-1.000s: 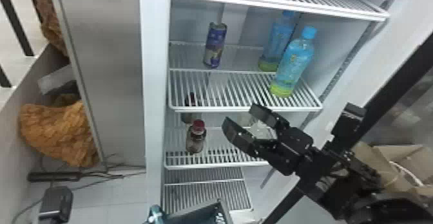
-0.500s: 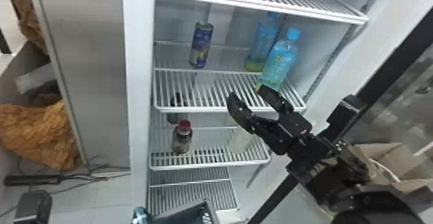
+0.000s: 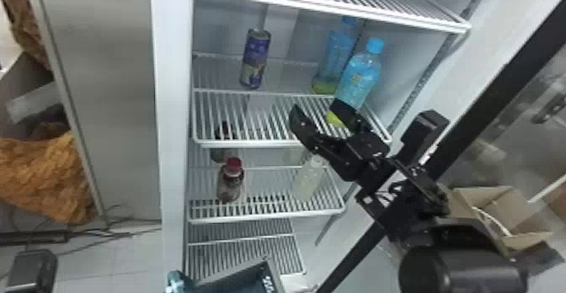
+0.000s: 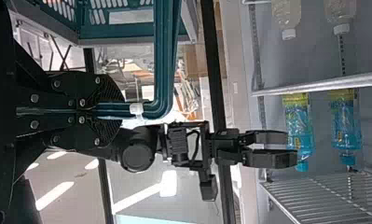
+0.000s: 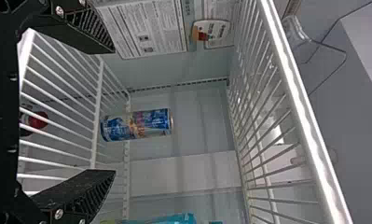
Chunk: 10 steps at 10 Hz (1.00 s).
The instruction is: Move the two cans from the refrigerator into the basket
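The right claw rises toward the shelf, wide open, and should squarely straddle the can standing on it before closing

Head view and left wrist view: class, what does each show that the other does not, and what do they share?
Head view: a can on a shelf, a red-capped bottle, and orange cloth.
Left wrist view: the left gripper, closed on the basket handle, and bright strips.
Both: the right gripper, two blue-capped bottles, and the basket.
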Each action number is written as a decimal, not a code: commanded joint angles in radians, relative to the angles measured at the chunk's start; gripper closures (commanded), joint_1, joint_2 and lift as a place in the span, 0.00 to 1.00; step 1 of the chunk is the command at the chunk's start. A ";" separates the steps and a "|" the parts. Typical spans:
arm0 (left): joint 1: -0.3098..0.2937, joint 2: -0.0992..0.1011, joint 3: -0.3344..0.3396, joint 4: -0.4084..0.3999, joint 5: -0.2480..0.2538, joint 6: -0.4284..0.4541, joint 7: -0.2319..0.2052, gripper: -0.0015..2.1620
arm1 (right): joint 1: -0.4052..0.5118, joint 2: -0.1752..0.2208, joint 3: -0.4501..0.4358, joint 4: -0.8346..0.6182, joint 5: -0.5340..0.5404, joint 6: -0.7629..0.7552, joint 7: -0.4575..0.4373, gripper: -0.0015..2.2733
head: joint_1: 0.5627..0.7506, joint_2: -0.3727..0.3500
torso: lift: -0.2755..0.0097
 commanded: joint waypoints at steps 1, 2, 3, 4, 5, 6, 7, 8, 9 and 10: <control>-0.003 0.002 -0.002 0.001 0.000 0.005 0.000 0.55 | -0.044 0.001 0.025 0.057 0.009 -0.023 -0.011 0.05 | 0.70 0.06 | 0.84; -0.005 0.002 -0.004 0.001 -0.002 0.005 0.000 0.55 | -0.081 0.001 0.037 0.106 0.021 -0.033 -0.013 0.05 | 0.70 0.07 | 0.84; -0.010 0.002 -0.006 0.001 -0.004 0.005 0.000 0.55 | -0.110 0.001 0.049 0.140 0.035 -0.047 -0.019 0.05 | 0.70 0.08 | 0.84; -0.010 0.004 -0.006 0.001 -0.004 0.005 0.002 0.55 | -0.132 0.003 0.065 0.170 0.039 -0.055 -0.033 0.05 | 0.70 0.09 | 0.84; -0.013 0.006 -0.010 0.004 -0.004 0.005 0.002 0.55 | -0.167 0.003 0.073 0.219 0.041 -0.069 -0.034 0.05 | 0.70 0.10 | 0.84; -0.015 0.006 -0.014 0.008 -0.004 0.005 0.002 0.55 | -0.191 0.003 0.079 0.253 0.045 -0.074 -0.036 0.05 | 0.70 0.11 | 0.84; -0.017 0.007 -0.014 0.008 -0.002 0.005 0.002 0.55 | -0.211 0.004 0.085 0.280 0.051 -0.082 -0.037 0.05 | 0.70 0.11 | 0.84; -0.017 0.007 -0.014 0.008 -0.002 0.005 0.002 0.55 | -0.240 0.004 0.093 0.312 0.053 -0.084 -0.044 0.05 | 0.70 0.12 | 0.84; -0.020 0.007 -0.014 0.008 -0.002 0.005 0.002 0.55 | -0.280 0.004 0.105 0.356 0.055 -0.087 -0.044 0.05 | 0.70 0.12 | 0.84; -0.020 0.007 -0.016 0.008 -0.002 0.005 0.002 0.55 | -0.319 0.004 0.119 0.405 0.057 -0.094 -0.044 0.05 | 0.70 0.13 | 0.84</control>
